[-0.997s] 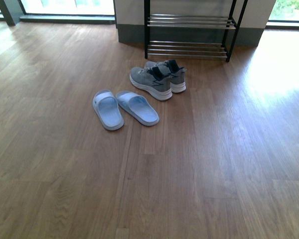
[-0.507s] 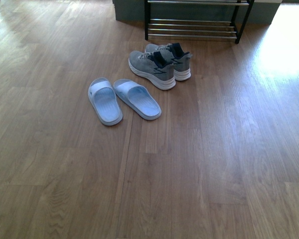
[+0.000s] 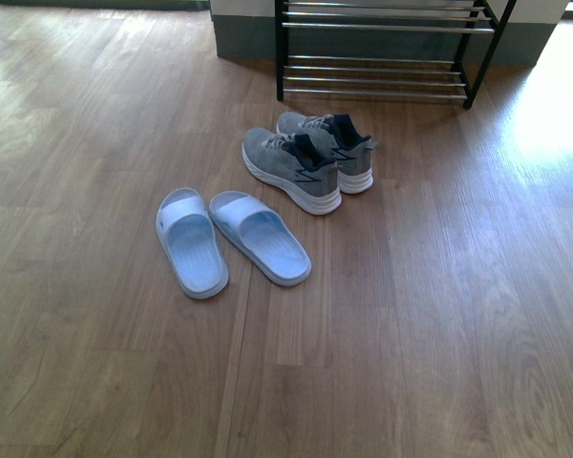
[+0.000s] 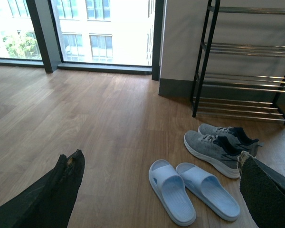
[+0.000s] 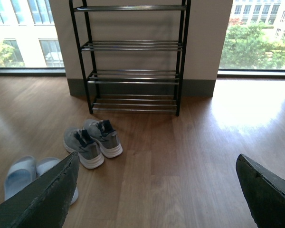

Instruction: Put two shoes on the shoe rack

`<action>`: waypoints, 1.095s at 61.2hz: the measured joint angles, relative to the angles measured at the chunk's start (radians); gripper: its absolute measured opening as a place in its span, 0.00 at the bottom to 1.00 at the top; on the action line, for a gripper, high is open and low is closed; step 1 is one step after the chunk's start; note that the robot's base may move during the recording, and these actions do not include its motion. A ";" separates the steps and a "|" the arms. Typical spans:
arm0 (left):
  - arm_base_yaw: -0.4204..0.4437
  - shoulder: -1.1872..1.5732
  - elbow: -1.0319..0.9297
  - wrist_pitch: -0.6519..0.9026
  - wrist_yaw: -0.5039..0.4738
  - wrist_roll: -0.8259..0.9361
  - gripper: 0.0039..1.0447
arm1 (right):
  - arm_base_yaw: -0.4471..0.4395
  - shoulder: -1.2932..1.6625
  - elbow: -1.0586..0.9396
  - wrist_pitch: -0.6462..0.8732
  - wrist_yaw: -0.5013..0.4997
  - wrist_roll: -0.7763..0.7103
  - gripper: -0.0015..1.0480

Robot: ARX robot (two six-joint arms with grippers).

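Two grey knit sneakers (image 3: pixel 306 164) with white soles and navy collars stand side by side on the wooden floor, just in front of the shoe rack (image 3: pixel 377 57). A pair of pale blue slides (image 3: pixel 231 239) lies nearer to me, left of the sneakers. The rack has a black frame and chrome bars, and its four tiers (image 5: pixel 133 59) show bare in the right wrist view. My left gripper (image 4: pixel 159 178) is open and points level ahead, short of the slides (image 4: pixel 192 190). High over bare floor to the right of the sneakers (image 5: pixel 91 140), my right gripper (image 5: pixel 156 178) is open too. Neither arm shows in the front view.
A grey-skirted wall (image 5: pixel 199 52) stands behind the rack. Floor-to-ceiling windows (image 4: pixel 104 28) flank it on both sides. A bright sun patch (image 3: pixel 554 114) lies on the floor at the right. Wooden floor stretches around the shoes.
The front view has shifted: shoes and rack now sit lower and look larger than half a second ago. The shoes keep their places on the floor.
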 joint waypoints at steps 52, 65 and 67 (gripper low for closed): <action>0.000 0.000 0.000 0.000 0.001 0.000 0.91 | 0.000 0.000 0.000 0.000 0.000 0.000 0.91; 0.000 0.000 0.000 0.000 0.000 0.000 0.91 | 0.000 0.002 0.000 0.000 0.000 0.000 0.91; 0.000 0.000 0.000 0.000 0.000 0.000 0.91 | 0.000 0.001 0.000 0.000 0.000 0.000 0.91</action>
